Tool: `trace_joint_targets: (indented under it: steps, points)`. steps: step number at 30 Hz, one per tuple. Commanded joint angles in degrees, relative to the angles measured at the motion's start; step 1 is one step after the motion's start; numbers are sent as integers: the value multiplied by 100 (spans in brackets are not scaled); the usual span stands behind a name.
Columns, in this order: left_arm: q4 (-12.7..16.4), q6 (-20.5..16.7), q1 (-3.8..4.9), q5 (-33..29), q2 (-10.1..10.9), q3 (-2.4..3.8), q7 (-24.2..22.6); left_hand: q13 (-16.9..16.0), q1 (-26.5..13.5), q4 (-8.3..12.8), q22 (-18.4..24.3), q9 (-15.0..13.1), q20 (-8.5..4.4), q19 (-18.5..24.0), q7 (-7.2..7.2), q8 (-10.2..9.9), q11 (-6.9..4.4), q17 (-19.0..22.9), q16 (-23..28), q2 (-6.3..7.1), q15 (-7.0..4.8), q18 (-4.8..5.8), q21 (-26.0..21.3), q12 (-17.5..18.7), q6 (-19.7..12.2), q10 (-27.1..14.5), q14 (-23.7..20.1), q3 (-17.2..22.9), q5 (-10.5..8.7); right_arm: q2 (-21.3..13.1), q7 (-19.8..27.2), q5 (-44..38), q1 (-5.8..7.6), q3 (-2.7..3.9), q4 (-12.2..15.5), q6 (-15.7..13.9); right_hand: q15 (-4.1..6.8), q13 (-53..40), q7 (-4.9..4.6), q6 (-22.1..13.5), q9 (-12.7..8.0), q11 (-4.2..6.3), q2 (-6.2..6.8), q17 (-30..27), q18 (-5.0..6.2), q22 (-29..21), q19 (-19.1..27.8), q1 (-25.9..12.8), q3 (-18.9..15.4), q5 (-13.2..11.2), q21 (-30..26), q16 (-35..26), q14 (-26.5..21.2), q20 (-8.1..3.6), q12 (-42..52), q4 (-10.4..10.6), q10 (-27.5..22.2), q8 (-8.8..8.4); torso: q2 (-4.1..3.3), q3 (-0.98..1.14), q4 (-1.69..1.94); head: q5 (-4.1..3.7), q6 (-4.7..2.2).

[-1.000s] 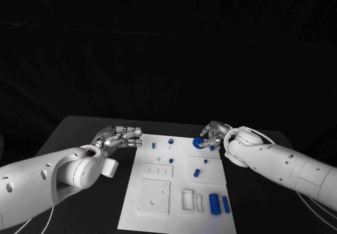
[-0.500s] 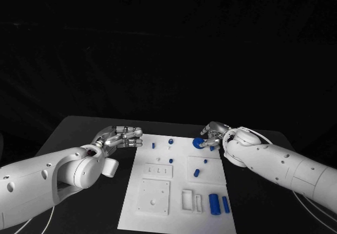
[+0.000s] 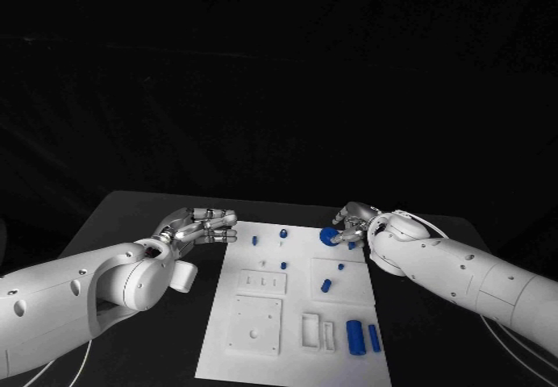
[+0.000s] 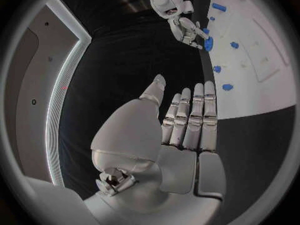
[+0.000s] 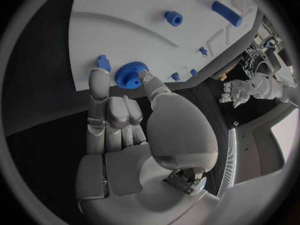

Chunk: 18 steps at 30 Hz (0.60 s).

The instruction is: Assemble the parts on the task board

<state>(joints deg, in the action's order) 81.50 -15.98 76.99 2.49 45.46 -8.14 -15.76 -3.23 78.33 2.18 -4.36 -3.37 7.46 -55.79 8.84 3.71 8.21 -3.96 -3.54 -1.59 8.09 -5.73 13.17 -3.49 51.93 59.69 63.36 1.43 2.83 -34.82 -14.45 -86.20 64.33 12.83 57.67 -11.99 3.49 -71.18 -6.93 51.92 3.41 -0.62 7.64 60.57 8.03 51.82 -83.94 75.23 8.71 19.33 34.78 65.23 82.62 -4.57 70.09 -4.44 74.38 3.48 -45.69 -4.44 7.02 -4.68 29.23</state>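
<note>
Right hand (image 3: 355, 224) reaches around a blue gear (image 5: 130, 75) at the task board's (image 3: 291, 322) far edge; left hand (image 3: 200, 226), fingers extended together, holds nothing beside the board.

Black table (image 3: 139, 211): dark, matte top, lower half of the head view, its far edge running across the frame's middle and its left corner at centre left. The surface also shows as a dark band in the left wrist view (image 4: 250, 130) and the right wrist view (image 5: 37, 85).

Thin pale cables (image 3: 518, 343): lying along the table at the lower right of the head view; another (image 3: 70, 367) at the lower left.
</note>
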Motion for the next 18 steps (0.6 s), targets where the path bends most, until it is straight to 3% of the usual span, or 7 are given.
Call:
trace_joint_targets:
  steps: [1, 6, 18]
  points:
    - [12, 104, 5, -29, -13, 5, -23, -9, -27, 22, 8, 3, -4, 56, 5, -33, 2, 7, 0, 8, -2, 69, 15, 14, -35, -39, -51, -2, 23, 12, -10, 57, -2, 2, -21, 267, 34, -30, 31, 106, 0, 33, -26, -89, -193, 1033, -321, -53, 61, 39, 1448, -50, 23, -45, 16, -6, 88, -17, 0, 1, -1, 9, 6]
    - [2, 106, 5, -28, -19, 5, -21, -9, -27, 22, 8, 3, -4, 56, 5, -33, 2, 7, 0, 8, -2, 69, 15, 14, -35, -39, -51, -2, 23, 22, 11, 134, -2, 2, -22, 348, 72, -140, 89, 547, 19, 76, -67, -107, -201, 1299, -293, -100, 128, 14, 1642, -45, 27, -84, 37, -11, 172, 3, 1, 3, -8, 13, 15]
    - [-9, 113, 5, -27, -31, 4, -17, -9, -27, 22, 8, 3, -4, 56, 5, -33, 2, 7, 0, 8, -2, 69, 15, 14, -35, -39, -51, -2, 23, 63, 39, 169, -2, 3, -46, 421, 76, -221, 101, 591, 19, 71, -73, -102, -217, 1466, -300, -141, 145, -49, 1651, -20, 30, -89, 28, -18, 214, 5, -1, 7, -3, 13, 27]
